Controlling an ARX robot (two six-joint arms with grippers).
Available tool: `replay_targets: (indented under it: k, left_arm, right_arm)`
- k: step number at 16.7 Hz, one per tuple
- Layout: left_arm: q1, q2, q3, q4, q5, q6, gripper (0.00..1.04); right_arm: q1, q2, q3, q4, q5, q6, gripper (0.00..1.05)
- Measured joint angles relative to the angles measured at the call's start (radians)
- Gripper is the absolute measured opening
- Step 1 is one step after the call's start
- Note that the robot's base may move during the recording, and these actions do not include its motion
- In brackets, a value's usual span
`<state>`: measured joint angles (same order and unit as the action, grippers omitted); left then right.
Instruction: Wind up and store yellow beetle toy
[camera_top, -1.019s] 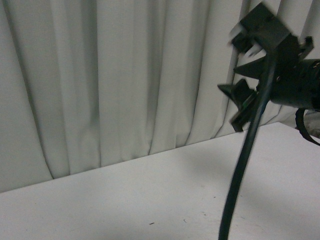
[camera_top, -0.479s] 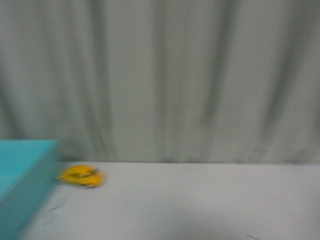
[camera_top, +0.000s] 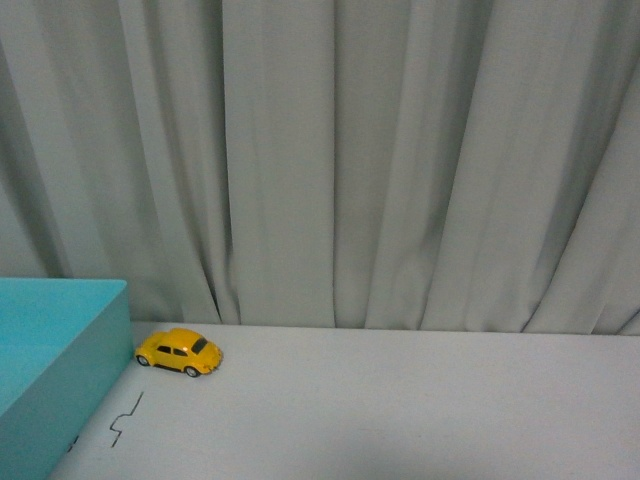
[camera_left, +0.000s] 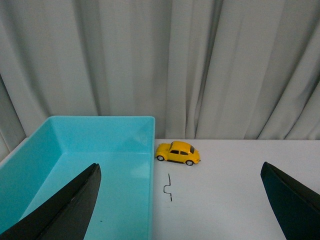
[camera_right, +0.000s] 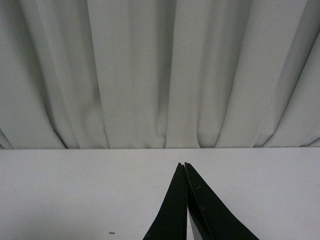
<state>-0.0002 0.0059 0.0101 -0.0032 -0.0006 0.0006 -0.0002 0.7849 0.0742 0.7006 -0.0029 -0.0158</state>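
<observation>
The yellow beetle toy (camera_top: 180, 351) stands on its wheels on the white table, close to the curtain and just beside the corner of a turquoise box (camera_top: 60, 370). In the left wrist view the yellow beetle toy (camera_left: 178, 153) lies well ahead of my left gripper (camera_left: 180, 177), which is open wide with nothing between its black fingers (camera_left: 75, 200). My right gripper (camera_right: 183, 165) is shut and empty over bare table, with no toy in its view. Neither arm shows in the front view.
The turquoise box (camera_left: 100, 165) is an open, empty bin at the table's left. A thin black squiggly mark (camera_left: 168, 187) lies on the table (camera_left: 235, 190) near the bin's edge. A pleated grey curtain (camera_top: 350, 150) closes off the back.
The front view has swung from the right arm and bare table, through a blurred pass, to settle on the toy and the turquoise box. The toy itself has not visibly shifted.
</observation>
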Motion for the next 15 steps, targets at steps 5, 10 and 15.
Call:
replay_targets:
  k: [5,10,15]
  left_arm:
    - [0.000,0.000,0.000,0.000,0.000,0.000,0.98]
    - [0.000,0.000,0.000,0.000,0.000,0.000,0.98]
    - [0.000,0.000,0.000,0.000,0.000,0.000,0.98]
  right_arm:
    - [0.000,-0.159,-0.063,-0.089,0.000,0.001,0.02]
    - [0.000,-0.360,-0.064,-0.275,0.000,0.001,0.02]
    - [0.000,-0.505,-0.064,-0.420,0.000,0.001,0.02]
